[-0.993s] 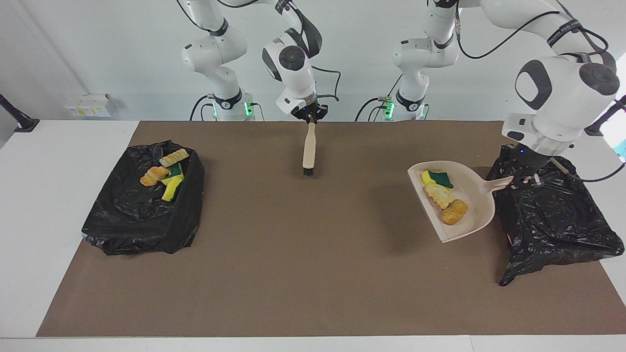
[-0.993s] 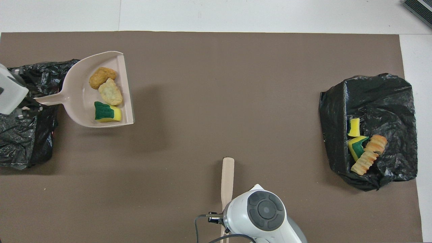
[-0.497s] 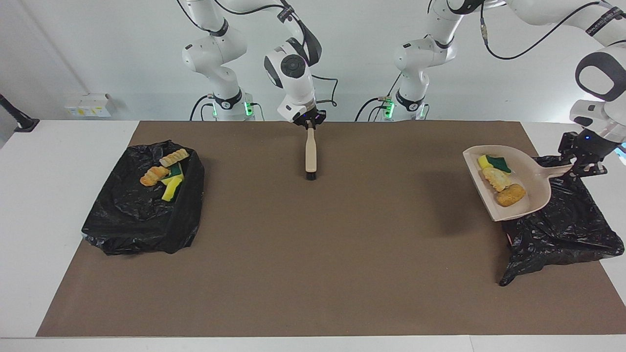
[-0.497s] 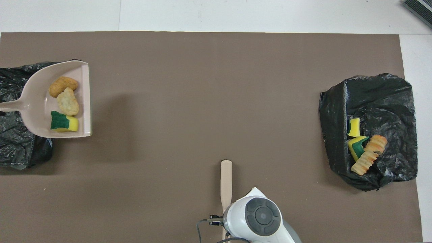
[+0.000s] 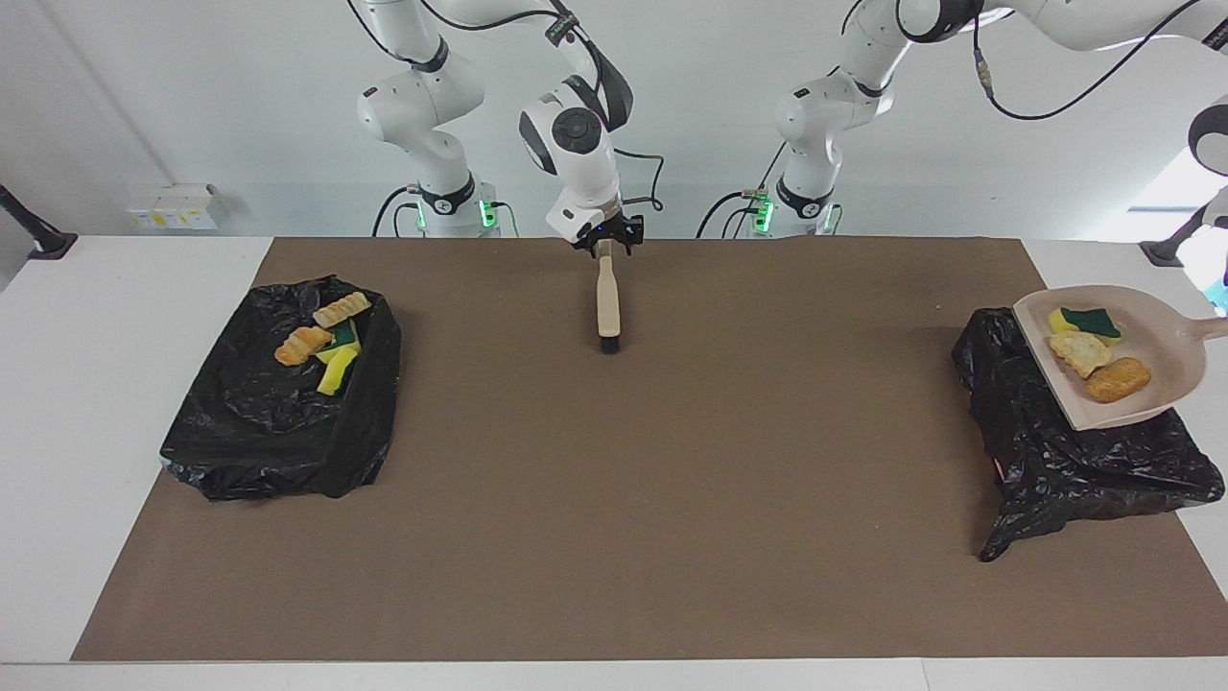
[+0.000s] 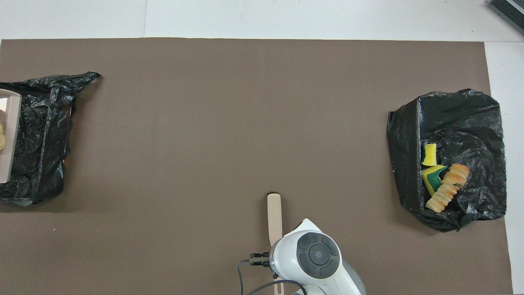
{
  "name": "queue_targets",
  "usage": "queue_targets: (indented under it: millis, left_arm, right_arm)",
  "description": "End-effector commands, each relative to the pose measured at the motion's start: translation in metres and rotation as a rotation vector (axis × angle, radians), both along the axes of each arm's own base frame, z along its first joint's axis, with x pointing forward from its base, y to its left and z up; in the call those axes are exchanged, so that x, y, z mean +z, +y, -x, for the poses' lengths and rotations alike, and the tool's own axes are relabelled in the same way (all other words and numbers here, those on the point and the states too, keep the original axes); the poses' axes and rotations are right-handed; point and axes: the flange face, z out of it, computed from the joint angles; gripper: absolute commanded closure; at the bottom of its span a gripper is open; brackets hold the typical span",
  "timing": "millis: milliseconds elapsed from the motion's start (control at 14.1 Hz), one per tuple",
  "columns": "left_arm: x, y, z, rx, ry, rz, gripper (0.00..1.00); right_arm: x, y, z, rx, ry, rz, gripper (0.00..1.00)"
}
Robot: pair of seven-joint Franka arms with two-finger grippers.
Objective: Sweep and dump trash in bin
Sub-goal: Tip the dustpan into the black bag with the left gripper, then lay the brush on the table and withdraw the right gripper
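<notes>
**Over the left-end bin: pan loaded w/ 3 scraps**

In the pan you've got 3 pcs of trash: a yellow-green sponge, a beige lump and an orange lump, lying side by side. The pan sits tilted above the left-end bin, a black-bagged bin at the left arm's end of the table. From overhead only the pan's edge shows, over that bin. Its handle runs off the frame edge toward the left gripper. That gripper is out of frame and clenched, so the grip itself isn't seen.

The other 4 scraps, 2 sponge bits and 2 ridged orange-tan lumps, lie bunched in the right-end bin, at the side nearer the robots.

Mid-table, close to the robots' edge, the brush stands w/ bristles down on the brown mat. The right gripper is at the top of the brush handle. It's grasping the handle. Both bins rest on the mat, well apart, w/ the brush between them.
</notes>
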Motion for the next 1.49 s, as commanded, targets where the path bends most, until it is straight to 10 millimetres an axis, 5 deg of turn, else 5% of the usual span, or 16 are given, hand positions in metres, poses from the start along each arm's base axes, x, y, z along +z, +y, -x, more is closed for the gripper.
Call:
queue_targets:
  millis: [0,213,497,639,993,1419]
  left_arm:
    - [-0.022,-0.008,0.001,0.03,-0.023,-0.118,1.0]
    - [-0.025,-0.039,0.002,0.003,0.0,-0.307,1.0]
    - [-0.021,-0.07,0.01,-0.044,0.01,-0.521,1.0]
    - [-0.013,-0.07,0.014,-0.01,0.003,-0.59,1.0]
    - [0.009,-0.069,0.023,0.015,0.026,-0.738,1.0]
    - [0.016,-0.136,0.018,0.143,-0.049,-0.841,1.0]
  right_arm:
    - [0.028,-0.023,-0.048,-0.022,-0.066,0.011,0.0]
    - [0.062,-0.054,-0.097,-0.049,-0.168,0.048,0.0]
    - [0.084,-0.093,-0.136,-0.006,-0.288,0.143,0.0]
    - [0.095,-0.121,-0.155,0.006,-0.307,0.141,0.0]
    - [0.156,-0.192,-0.19,0.024,-0.28,0.164,0.0]
    - [0.219,-0.245,-0.203,-0.079,-0.307,0.156,0.0]
